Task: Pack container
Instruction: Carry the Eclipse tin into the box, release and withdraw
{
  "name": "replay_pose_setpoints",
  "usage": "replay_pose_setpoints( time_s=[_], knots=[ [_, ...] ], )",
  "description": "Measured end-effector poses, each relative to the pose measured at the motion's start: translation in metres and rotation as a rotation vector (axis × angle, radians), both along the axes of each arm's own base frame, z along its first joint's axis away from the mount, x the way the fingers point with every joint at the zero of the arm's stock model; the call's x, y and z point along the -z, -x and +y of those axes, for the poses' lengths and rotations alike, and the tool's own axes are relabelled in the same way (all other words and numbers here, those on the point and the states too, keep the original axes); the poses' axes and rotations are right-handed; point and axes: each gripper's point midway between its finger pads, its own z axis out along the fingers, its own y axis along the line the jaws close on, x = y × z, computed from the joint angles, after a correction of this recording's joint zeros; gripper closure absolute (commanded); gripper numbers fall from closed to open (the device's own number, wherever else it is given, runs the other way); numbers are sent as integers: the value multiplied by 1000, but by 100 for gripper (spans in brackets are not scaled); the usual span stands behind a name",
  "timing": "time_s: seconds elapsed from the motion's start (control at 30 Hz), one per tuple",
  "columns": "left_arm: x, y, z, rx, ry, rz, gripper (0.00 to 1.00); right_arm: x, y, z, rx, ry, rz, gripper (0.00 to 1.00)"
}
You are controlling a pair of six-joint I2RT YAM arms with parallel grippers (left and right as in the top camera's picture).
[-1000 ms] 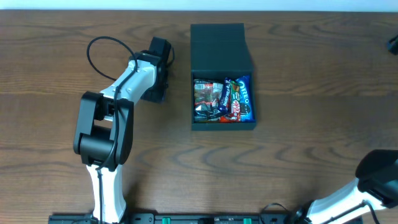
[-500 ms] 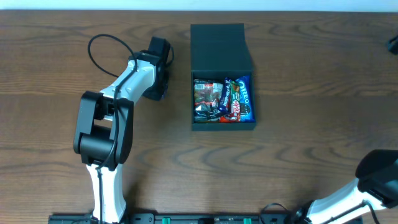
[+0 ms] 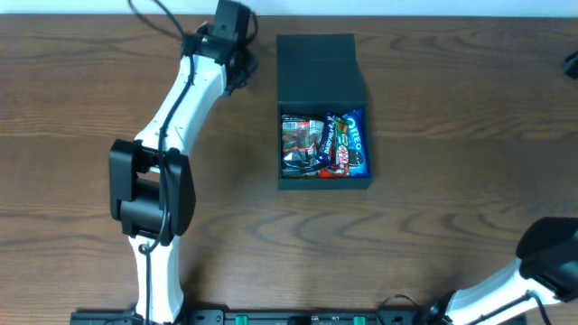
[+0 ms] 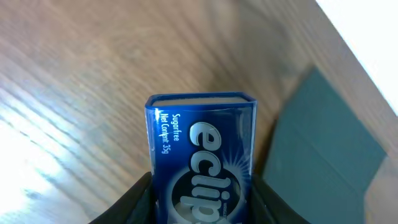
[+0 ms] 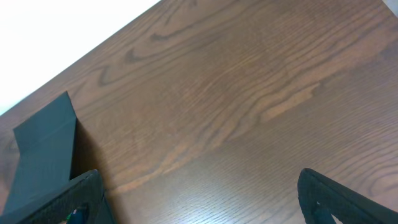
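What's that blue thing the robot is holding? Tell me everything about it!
It is a small blue Eclipse mint box, shiny, with white lettering reading "Sugarfree" and "Net Content 35g". The left end effector grips it between two dark fingers, one on each side. It hangs above the wooden table, just left of the black container's open lid.

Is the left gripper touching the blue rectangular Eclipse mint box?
Touching. The left wrist view shows the left gripper with its jaws pressed against both sides of the blue rectangular Eclipse mint box.

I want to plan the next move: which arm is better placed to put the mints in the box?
Left. Its tool holds the Eclipse mint pack beside the container; the right tool is open, empty.
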Motion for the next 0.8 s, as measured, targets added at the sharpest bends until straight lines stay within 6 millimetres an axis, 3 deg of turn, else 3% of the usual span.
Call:
replay_pose_setpoints(
  time_s=[0.2,0.3,0.4,0.57,0.8],
  knots=[
    [-23,35,-72,380,-164,15,94,0,0,0,0,0,0,1],
    [-19,73,-115,630,-262,58,94,0,0,0,0,1,0,1],
    [-14,107,-141,824,-362,99,94,0,0,0,0,0,0,1],
    [-7,128,-143,938,-468,149,94,0,0,0,0,0,0,1],
    [17,143,-134,978,-427,239,94,0,0,0,0,0,0,1]
  ],
)
